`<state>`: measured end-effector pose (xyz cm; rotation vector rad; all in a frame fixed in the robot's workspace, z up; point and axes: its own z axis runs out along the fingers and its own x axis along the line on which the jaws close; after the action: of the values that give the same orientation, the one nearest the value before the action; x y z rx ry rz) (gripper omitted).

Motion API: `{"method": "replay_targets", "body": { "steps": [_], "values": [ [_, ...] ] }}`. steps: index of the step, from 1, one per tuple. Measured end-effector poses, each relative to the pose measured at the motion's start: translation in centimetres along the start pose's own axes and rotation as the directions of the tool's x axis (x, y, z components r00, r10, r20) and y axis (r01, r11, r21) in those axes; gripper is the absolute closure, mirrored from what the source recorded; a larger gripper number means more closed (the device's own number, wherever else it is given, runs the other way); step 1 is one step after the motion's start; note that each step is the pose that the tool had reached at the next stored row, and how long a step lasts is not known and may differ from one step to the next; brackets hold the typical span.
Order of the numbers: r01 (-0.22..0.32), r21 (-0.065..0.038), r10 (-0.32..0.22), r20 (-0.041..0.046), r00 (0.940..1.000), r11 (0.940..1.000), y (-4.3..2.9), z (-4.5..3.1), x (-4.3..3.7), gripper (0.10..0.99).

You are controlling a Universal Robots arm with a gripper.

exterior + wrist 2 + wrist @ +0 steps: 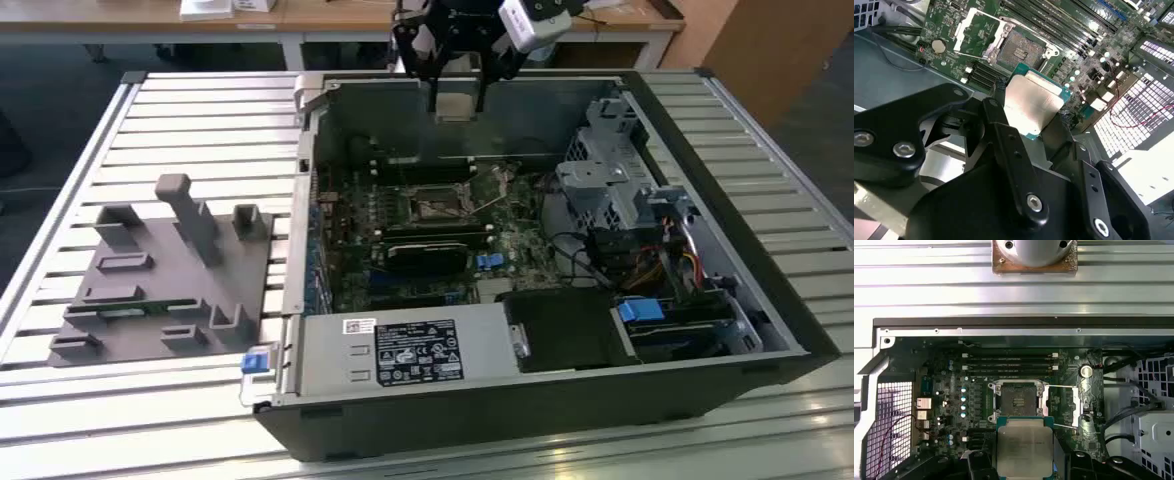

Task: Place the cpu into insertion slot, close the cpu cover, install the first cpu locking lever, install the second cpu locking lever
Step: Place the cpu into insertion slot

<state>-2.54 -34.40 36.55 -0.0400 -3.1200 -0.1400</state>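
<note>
Four steps, one finished. In the exterior view my gripper hangs high over the open case, well above the insertion slot. In the second wrist view my jaws pinch the cpu by its edges; the slot lies bare beyond it, the cpu cover swung open. In the first wrist view the cpu sits apart from the empty slot, so seating, closing and locking remain.

Reads as brushed, dull-silver metal on the cpu, edged in green board, and as matt black on the gripper links with bright screw heads. Looks like bare, shiny sheet metal on the cpu cover, and dark matt plastic with a thin metal rim on the insertion slot. Gleams as ribbed, satin light metal on the table, with matt grey plastic on the fixture.
</note>
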Motion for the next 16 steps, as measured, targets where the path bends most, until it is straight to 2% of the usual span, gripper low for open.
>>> {"method": "replay_targets", "body": {
  "steps": [9, 12, 16],
  "values": [
    [-0.009, 0.001, 0.009, 0.0009, 1.0, 1.0, 0.0, 0.0, 0.0, 0.549],
    [-0.055, 0.002, 0.055, 0.005, 0.9985, 0.9985, 0.0, 0.03, 0.0, 0.549],
    [-0.124, 0.0, 0.124, 0.0111, 0.9922, 0.9922, -0.01, 0.09, 0.01, 0.549]
  ]
}}
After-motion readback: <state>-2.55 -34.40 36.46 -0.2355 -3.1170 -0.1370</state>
